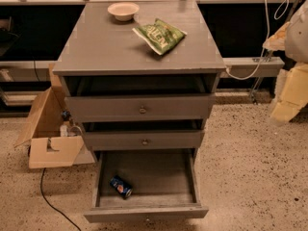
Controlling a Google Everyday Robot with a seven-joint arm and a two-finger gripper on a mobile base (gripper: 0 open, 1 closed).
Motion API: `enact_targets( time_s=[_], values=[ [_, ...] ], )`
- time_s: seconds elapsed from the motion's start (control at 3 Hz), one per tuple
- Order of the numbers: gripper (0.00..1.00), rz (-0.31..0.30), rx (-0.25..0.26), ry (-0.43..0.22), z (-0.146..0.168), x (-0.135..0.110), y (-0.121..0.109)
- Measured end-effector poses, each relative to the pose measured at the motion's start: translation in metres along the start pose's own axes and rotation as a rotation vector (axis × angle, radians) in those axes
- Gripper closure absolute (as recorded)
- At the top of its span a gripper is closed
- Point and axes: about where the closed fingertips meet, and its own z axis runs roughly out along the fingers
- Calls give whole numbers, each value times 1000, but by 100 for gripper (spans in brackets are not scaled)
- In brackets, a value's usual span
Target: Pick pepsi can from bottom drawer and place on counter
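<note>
1. Front-left on the floor of the bottom drawer, the pepsi can is laid sideways; it could be rolled away by a nudge.
2. Far right, the gripper is held well apart; it is open and empty.

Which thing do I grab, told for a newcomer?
The claw hangs at far right; left of it, the grey cabinet has its bottom drawer open. Front left on its floor lies the pepsi can, dark blue, the drawer's only item.
</note>
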Motion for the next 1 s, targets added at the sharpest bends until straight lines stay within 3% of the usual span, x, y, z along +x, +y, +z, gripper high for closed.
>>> enact_targets(
  time_s=[0.33,0.67,1.0],
  values=[
    [0,0,0,0,0,0,0],
    [0,34,-38,-39,24,-1,13],
    [0,112,-115,-138,76,-12,44]
  ],
)
